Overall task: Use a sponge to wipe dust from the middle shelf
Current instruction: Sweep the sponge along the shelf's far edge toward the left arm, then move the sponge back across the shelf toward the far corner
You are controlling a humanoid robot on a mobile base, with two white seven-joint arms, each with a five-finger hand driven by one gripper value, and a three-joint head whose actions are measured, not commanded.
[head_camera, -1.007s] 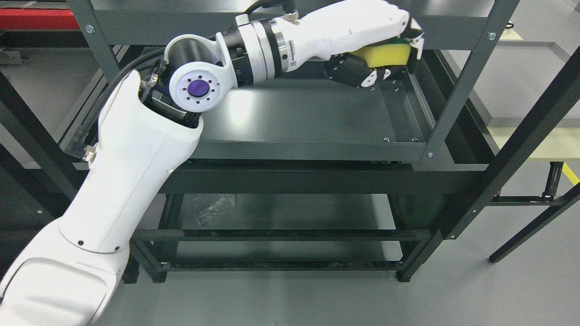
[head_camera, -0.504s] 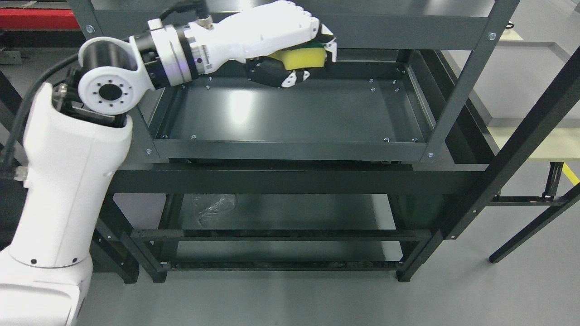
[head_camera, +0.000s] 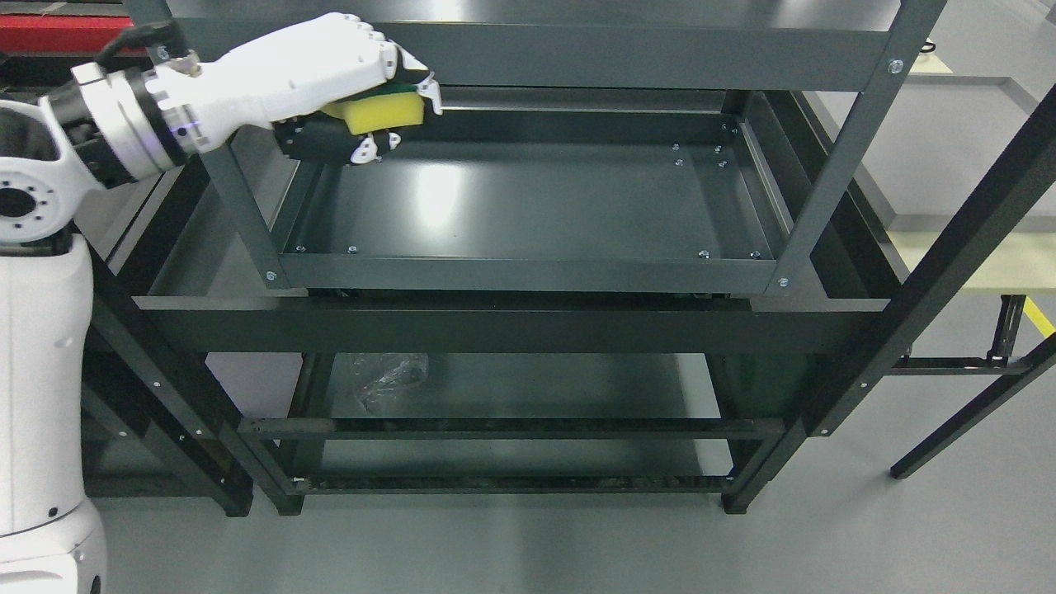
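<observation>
- The left robot hand reaches in from the picture's left, over the back-left corner of the middle shelf
- Its white fingers curl over the top of a yellow sponge, and the dark thumb part sits below it, so the left robot hand is clamped around the sponge
- The sponge has a thin green layer on its upper side, just under the fingers; its yellow body faces the camera
- The sponge sits at the far left end of the shelf's back edge, close to the shelf's left wall; whether its underside touches the shelf floor cannot be told from this angle
- The middle shelf is a dark grey metal tray with a raised rim and small bolts at its corners; a pale glare lies across its left-centre
- A grey upright post of the shelving frame passes behind the robot's wrist and shows below the hand
- The white forearm and a round joint show at the left edge, with the large upper-arm shell running down to the lower left corner
- On the lower shelf, a crumpled piece of clear plastic lies toward the left
- The right arm is out of view
</observation>
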